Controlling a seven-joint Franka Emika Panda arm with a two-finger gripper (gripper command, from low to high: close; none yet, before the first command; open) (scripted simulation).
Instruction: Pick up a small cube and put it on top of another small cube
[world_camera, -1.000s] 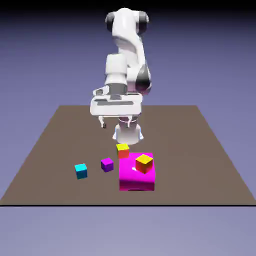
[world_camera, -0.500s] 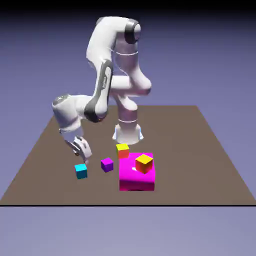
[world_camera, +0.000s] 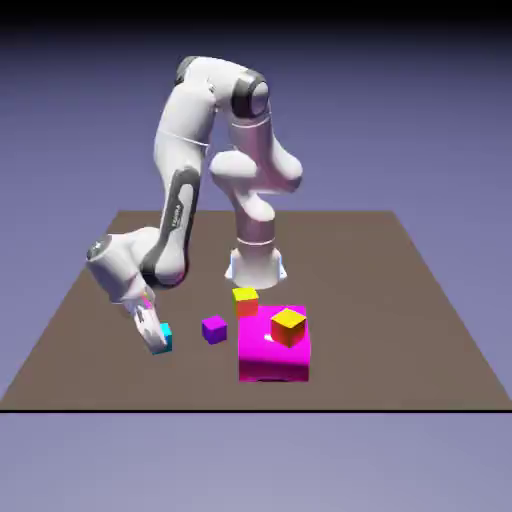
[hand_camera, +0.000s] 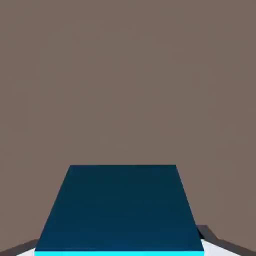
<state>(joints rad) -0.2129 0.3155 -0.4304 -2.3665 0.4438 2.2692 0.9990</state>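
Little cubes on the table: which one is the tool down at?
The cyan cube, farthest toward the exterior view's left. The tool is right at it; the purple cube and the others sit apart.

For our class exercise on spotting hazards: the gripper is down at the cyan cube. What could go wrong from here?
1. The gripper meets the cyan cube at a tilt, so its fingers could pinch a corner and the cube could twist or slip.
2. The purple cube sits close by, so carrying the cyan cube towards it might knock it.
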